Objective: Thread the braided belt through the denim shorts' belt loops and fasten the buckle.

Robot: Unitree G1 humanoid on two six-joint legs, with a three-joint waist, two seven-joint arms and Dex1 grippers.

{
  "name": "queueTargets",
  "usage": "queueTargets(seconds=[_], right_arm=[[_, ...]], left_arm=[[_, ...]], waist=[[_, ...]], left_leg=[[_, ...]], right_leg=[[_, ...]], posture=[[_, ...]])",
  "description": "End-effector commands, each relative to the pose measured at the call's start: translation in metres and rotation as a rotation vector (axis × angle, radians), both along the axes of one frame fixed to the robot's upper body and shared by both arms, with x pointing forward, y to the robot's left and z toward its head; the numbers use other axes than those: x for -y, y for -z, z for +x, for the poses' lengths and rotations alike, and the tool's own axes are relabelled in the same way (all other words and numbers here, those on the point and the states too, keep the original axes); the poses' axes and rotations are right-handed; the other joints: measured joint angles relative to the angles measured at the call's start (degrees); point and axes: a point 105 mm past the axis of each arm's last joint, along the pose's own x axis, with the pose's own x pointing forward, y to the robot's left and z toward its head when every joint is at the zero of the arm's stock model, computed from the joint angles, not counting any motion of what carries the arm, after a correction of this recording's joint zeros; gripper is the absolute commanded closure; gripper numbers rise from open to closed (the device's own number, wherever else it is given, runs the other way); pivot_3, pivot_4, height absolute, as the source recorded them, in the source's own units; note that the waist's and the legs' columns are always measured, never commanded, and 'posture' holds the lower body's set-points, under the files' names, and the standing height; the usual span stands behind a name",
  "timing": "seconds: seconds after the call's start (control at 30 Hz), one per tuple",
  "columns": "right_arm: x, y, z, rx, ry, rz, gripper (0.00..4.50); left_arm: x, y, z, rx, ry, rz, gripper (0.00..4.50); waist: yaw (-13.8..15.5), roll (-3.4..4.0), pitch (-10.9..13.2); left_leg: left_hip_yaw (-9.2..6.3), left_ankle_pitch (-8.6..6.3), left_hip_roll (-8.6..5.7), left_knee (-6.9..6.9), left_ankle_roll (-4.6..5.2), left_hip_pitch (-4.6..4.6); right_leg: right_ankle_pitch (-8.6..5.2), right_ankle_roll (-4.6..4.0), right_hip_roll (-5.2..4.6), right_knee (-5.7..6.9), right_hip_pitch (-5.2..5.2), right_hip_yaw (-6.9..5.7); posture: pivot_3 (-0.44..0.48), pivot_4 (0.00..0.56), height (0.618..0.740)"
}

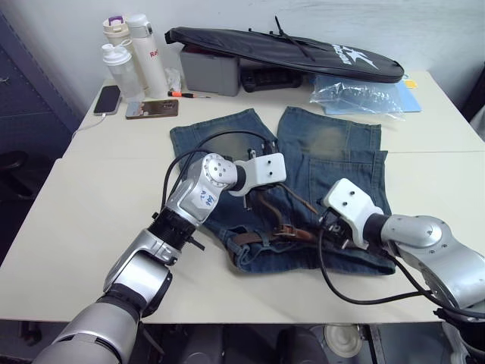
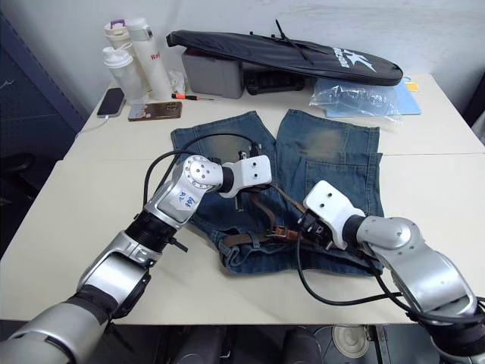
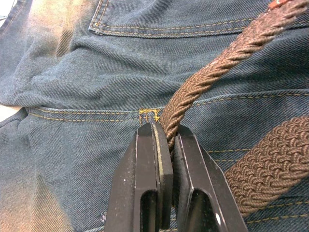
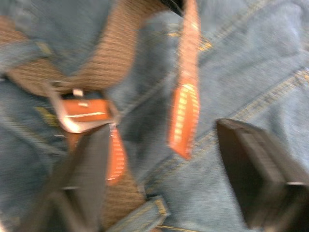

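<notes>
The denim shorts (image 1: 333,152) lie flat in the middle of the table, waistband toward me. The braided belt (image 1: 258,236) runs along the waistband, and one stretch of it rises to my left gripper (image 1: 263,191). In the left wrist view that gripper (image 3: 166,140) is shut on the braided belt (image 3: 217,72). My right gripper (image 1: 330,227) hovers low over the waistband's right part. In the right wrist view it (image 4: 164,140) stands open over the silver buckle (image 4: 67,121) and a tan leather end (image 4: 183,111). A belt loop (image 4: 142,212) shows near the strap.
At the table's back stand three bottles (image 1: 132,53), a phone (image 1: 108,98), a grey box (image 1: 208,72), a long black bag (image 1: 288,49) and a clear plastic bag (image 1: 356,95). Bare tabletop (image 1: 91,197) lies left of the shorts.
</notes>
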Motion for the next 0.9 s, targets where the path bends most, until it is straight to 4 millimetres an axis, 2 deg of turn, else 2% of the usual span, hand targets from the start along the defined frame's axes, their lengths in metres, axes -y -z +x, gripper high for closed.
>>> queueTargets(seconds=[0.03,0.07,0.13,0.2,0.3,0.53,0.57,0.87,0.9], right_arm=[[-0.004,-0.013,0.006,0.084,-0.004,0.020,3.25],[-0.005,-0.014,0.008,0.089,-0.005,0.022,3.55],[-0.006,-0.016,0.010,0.097,-0.005,0.028,4.46],[-0.007,-0.018,0.011,0.103,-0.005,0.030,4.46],[-0.007,-0.022,0.011,0.112,-0.004,0.025,4.50],[-0.005,-0.023,0.009,0.104,-0.022,-0.014,4.50],[-0.005,-0.023,0.009,0.104,-0.023,-0.015,4.50],[-0.006,-0.022,0.006,0.088,-0.032,-0.013,4.50],[-0.006,-0.022,0.005,0.088,-0.033,-0.013,4.50]], left_arm=[[0.005,-0.021,-0.002,0.051,0.029,-0.034,4.50],[0.005,-0.021,-0.002,0.050,0.031,-0.033,4.50],[0.005,-0.020,-0.003,0.048,0.034,-0.034,4.50],[0.006,-0.020,-0.004,0.035,0.047,-0.039,4.50],[0.006,-0.021,-0.008,-0.035,0.068,-0.059,3.22],[0.008,-0.030,-0.007,0.044,0.128,-0.039,0.20],[0.010,-0.031,-0.007,0.043,0.134,-0.037,0.04],[0.021,-0.024,-0.011,0.036,0.182,-0.010,0.04],[0.021,-0.024,-0.011,0.037,0.185,-0.006,0.28]], waist=[[0.0,0.01,0.0],[0.0,0.01,0.0],[-0.1,0.03,0.0],[0.0,0.04,0.0],[0.0,0.06,0.0],[0.0,0.08,0.0],[0.0,0.07,0.0],[-0.1,0.08,-0.1],[-0.1,0.08,0.0]], left_leg=[[0.00,0.00,0.00,-0.01,0.00,0.00],[0.00,0.00,0.01,-0.01,0.00,0.00],[0.01,0.00,0.00,-0.01,0.00,0.00],[0.00,0.00,0.01,0.00,0.00,0.00],[0.00,0.00,0.00,0.00,0.00,0.00],[0.01,0.00,0.00,0.00,0.00,0.00],[0.01,0.00,0.00,0.00,0.00,-0.01],[0.02,0.00,0.00,-0.01,0.00,0.00],[0.02,0.00,0.01,-0.01,0.00,0.00]], right_leg=[[0.00,0.00,0.00,0.00,0.00,0.00],[0.00,0.00,0.01,0.00,-0.01,0.00],[0.00,0.00,0.01,0.01,-0.01,0.00],[0.00,0.00,0.01,0.01,-0.01,0.00],[0.00,0.00,0.00,0.01,-0.01,0.01],[0.00,0.00,0.00,0.01,-0.02,0.01],[0.00,0.00,0.01,0.01,-0.02,0.01],[0.00,0.00,0.01,0.01,-0.02,0.01],[0.00,0.00,0.01,0.01,-0.03,0.01]], posture=[[0.000,0.150,0.656],[0.000,0.150,0.656],[0.000,0.150,0.656],[0.000,0.150,0.656],[0.000,0.150,0.656],[0.000,0.150,0.656],[0.000,0.150,0.656],[0.000,0.150,0.656],[0.000,0.150,0.656]])
